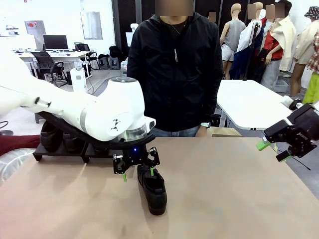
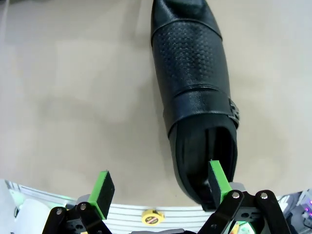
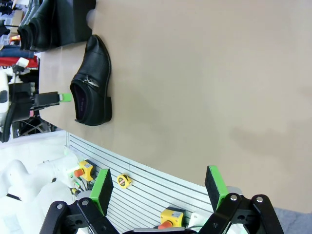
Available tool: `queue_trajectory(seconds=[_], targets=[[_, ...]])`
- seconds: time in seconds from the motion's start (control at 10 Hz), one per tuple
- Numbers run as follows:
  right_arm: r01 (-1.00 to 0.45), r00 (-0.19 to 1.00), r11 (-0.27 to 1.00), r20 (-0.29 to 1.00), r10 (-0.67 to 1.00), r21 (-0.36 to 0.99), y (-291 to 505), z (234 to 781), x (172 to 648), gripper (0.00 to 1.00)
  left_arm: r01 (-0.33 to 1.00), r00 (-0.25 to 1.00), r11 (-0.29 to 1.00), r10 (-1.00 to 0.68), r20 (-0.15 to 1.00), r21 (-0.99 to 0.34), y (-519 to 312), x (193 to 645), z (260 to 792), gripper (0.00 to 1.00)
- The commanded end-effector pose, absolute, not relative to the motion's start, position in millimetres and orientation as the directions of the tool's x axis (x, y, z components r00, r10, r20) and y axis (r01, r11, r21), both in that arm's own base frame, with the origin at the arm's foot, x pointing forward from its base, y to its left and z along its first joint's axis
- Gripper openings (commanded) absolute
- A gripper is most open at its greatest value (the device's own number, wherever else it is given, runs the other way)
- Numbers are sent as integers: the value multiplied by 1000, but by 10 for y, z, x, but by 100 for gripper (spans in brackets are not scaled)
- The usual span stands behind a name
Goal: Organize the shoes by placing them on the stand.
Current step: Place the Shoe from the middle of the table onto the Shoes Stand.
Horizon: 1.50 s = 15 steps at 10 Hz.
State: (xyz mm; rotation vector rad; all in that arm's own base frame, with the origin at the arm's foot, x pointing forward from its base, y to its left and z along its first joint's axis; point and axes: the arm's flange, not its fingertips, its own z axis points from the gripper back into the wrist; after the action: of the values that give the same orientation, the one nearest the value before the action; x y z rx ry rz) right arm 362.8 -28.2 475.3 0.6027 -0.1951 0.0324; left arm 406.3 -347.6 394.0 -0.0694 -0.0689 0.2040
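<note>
The room is evenly and brightly lit from overhead, and the tan table (image 1: pixel 239 189) carries only soft, faint shadows, the darkest under the black shoe (image 1: pixel 155 188) and the left arm (image 1: pixel 75 112). The shoe's leather shows a mild sheen along its upper in the left wrist view, with no harsh glare. Both wrist views bend at the edges, their near green pads (image 2: pixel 103 187) slightly soft; the front view's background is somewhat washed out.
</note>
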Motion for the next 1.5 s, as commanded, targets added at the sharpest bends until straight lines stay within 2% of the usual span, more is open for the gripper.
queue_trajectory(seconds=[0.0, 0.2, 0.4, 0.5, 0.6, 1.1, 1.4], targets=[[-67, 984, 830, 174, -37, 554, -280, 4773, 3620, 100, -252, 964, 967, 255, 77, -41, -3628, 4201, 3756, 100], [-67, 984, 830, 174, -37, 554, -280, 4773, 3620, 100, -263, 964, 964, 264, 38, -44, -3646, 4272, 3537, 100], [-67, 984, 830, 174, -37, 554, -280, 4773, 3620, 100, -287, 956, 957, 288, 49, -31, -3630, 4278, 3453, 100], [-67, 984, 830, 174, -37, 554, -280, 4773, 3620, 100, -294, 953, 955, 295, 71, -20, -3621, 4275, 3465, 40], [-67, 984, 830, 174, -37, 554, -280, 4773, 3620, 100, -290, 952, 956, 293, 87, -39, -3610, 4263, 3479, 0], [-67, 984, 830, 174, -37, 554, -280, 4773, 3620, 100, -285, 953, 956, 291, 91, -68, -3622, 4265, 3456, 0], [-67, 984, 830, 174, -37, 554, -280, 4773, 3620, 100, -255, 954, 962, 267, 139, -94, -3626, 4190, 3595, 0]])
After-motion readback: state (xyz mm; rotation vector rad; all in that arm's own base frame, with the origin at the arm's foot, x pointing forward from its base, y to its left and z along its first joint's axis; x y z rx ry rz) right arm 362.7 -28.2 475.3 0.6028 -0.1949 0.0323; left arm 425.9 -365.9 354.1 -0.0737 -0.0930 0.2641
